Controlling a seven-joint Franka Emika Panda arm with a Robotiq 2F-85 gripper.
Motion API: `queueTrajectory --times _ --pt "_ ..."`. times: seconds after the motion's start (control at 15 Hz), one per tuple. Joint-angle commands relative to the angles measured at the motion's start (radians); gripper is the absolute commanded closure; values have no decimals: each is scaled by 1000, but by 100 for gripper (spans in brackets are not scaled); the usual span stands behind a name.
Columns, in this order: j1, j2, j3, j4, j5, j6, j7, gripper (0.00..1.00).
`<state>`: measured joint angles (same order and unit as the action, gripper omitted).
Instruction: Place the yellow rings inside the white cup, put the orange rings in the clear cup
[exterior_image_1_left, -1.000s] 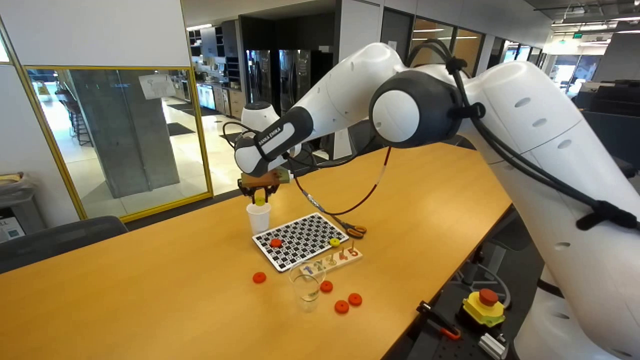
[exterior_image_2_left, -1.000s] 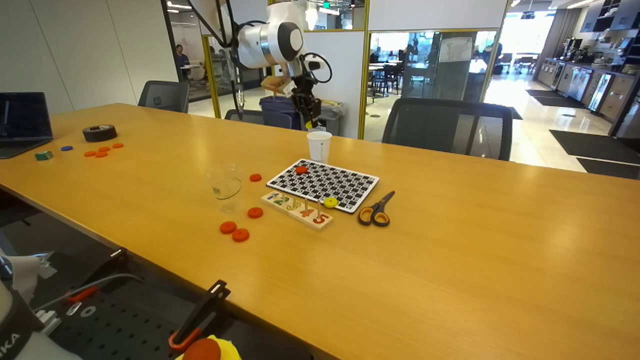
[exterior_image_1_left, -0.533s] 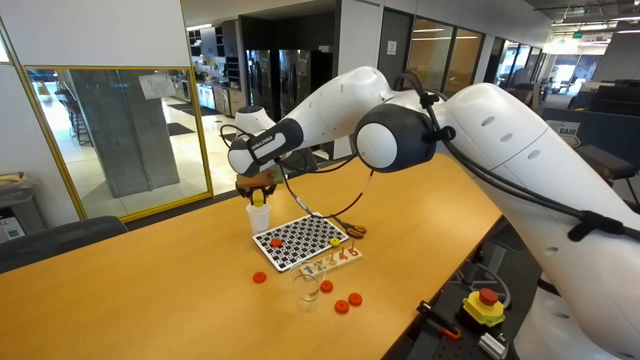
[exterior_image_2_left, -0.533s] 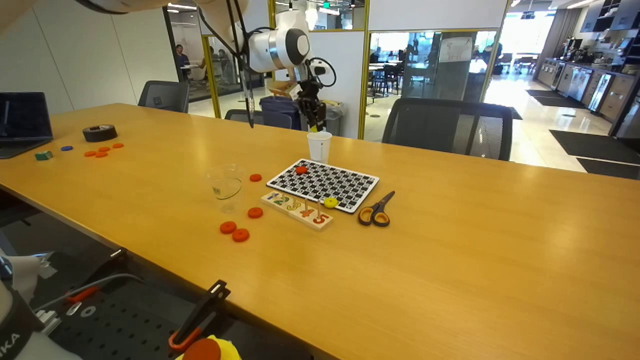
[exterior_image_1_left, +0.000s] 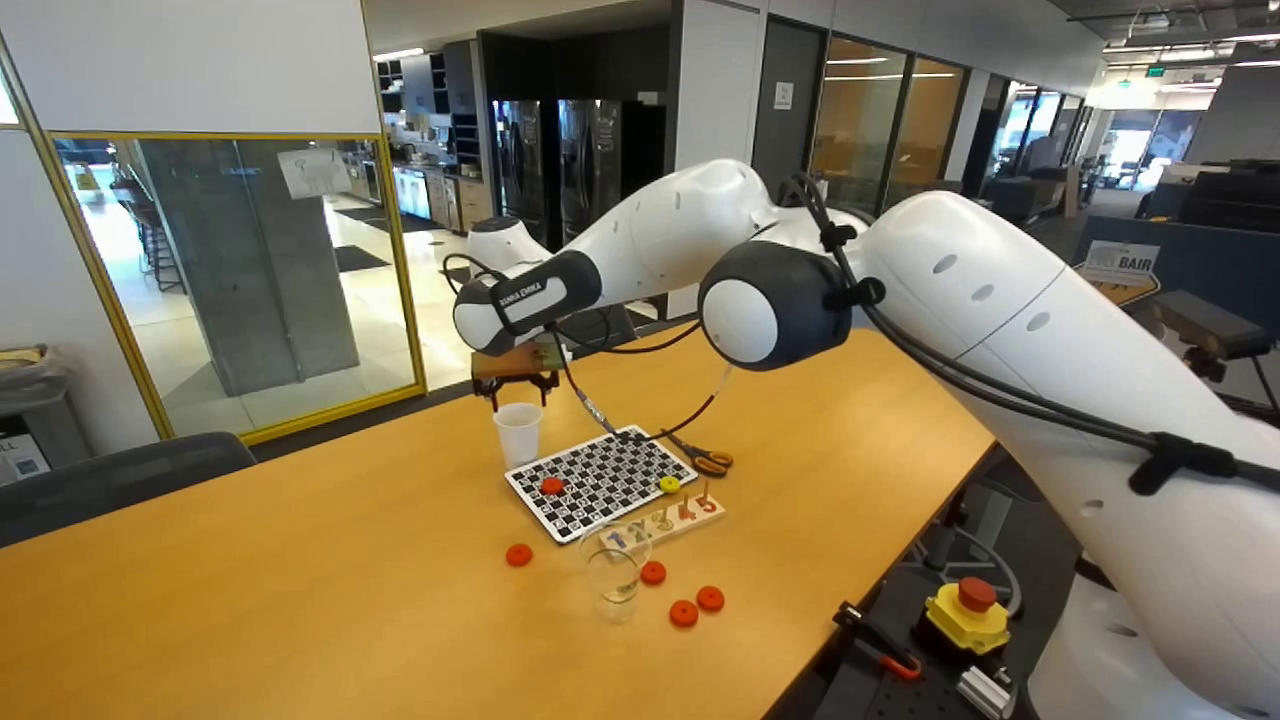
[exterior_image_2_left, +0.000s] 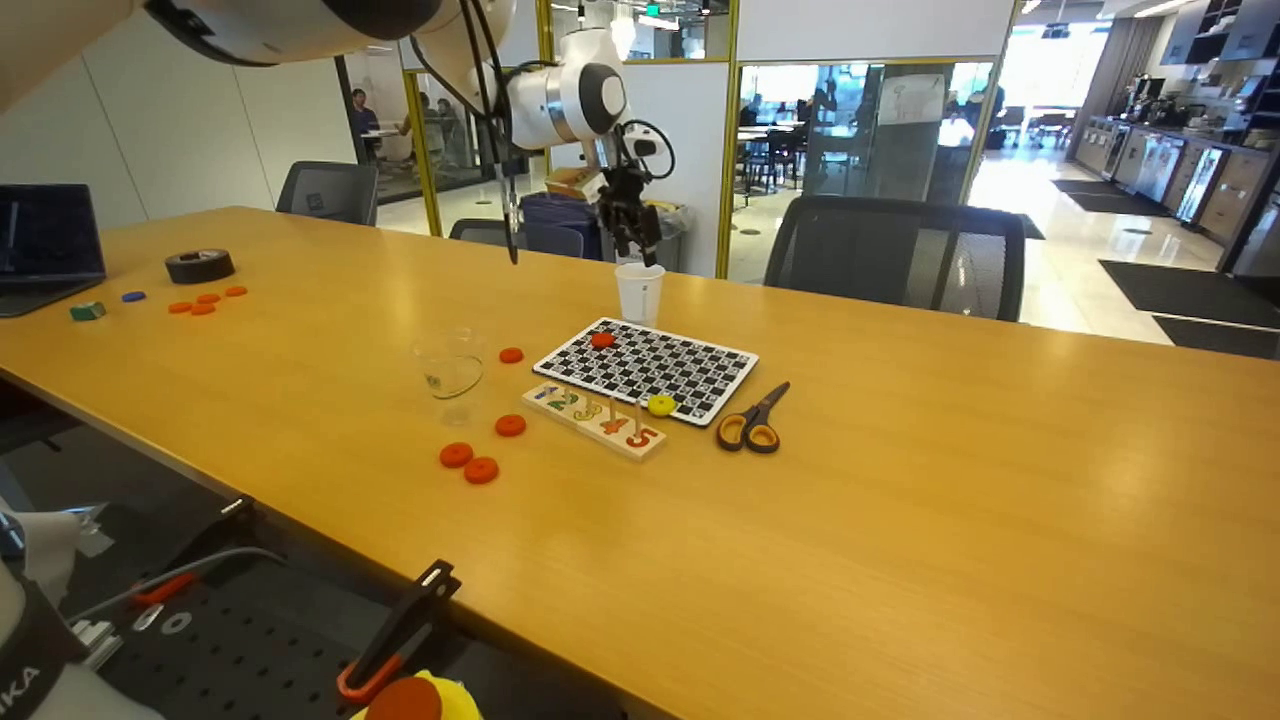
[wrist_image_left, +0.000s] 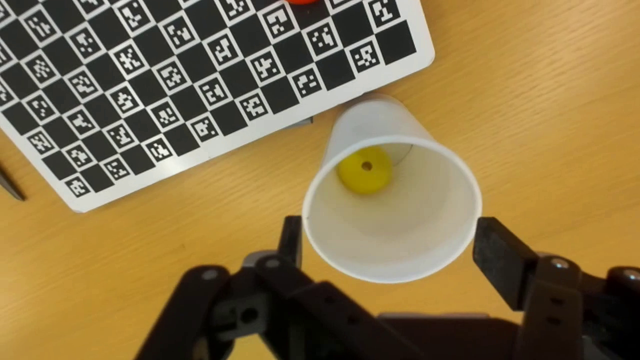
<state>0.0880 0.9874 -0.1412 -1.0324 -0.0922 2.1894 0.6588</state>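
My gripper (wrist_image_left: 389, 220) stands open just above the white cup (exterior_image_1_left: 518, 438), one fingertip at each side of its rim; whether they touch it I cannot tell. Inside that cup lies a yellow ring (wrist_image_left: 366, 170). Another yellow ring (exterior_image_2_left: 661, 405) rests on the checkerboard's edge. One orange ring (exterior_image_1_left: 551, 485) is on the board and shows partly at the top of the wrist view. More orange rings (exterior_image_2_left: 510, 425) lie on the table around the clear cup (exterior_image_1_left: 612, 585), which is upright with none seen in it.
The checkerboard (exterior_image_1_left: 600, 480) lies beside the white cup. Near it are a wooden number peg board (exterior_image_2_left: 595, 420) and scissors (exterior_image_2_left: 752, 425). Farther off are black tape (exterior_image_2_left: 199, 266), a laptop (exterior_image_2_left: 50, 245) and several orange pieces (exterior_image_2_left: 203, 309).
My gripper came down over the white cup with a yellow ring between its fingers. It has since opened, and the ring is now in the cup.
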Motion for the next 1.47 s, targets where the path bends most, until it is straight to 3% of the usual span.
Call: queueTrajectory --times 0.0,0.33,0.6,1.2,1.4 --pt "16 -55 -21 -67 0 -39 19 0" --pt "20 -200 -19 -304 -12 13 -17 0" --pt "-20 -322 7 -478 7 42 -131 0" --pt "-201 -521 40 -934 119 282 -505 0" --pt "-252 -528 48 -1024 150 317 -611 0"
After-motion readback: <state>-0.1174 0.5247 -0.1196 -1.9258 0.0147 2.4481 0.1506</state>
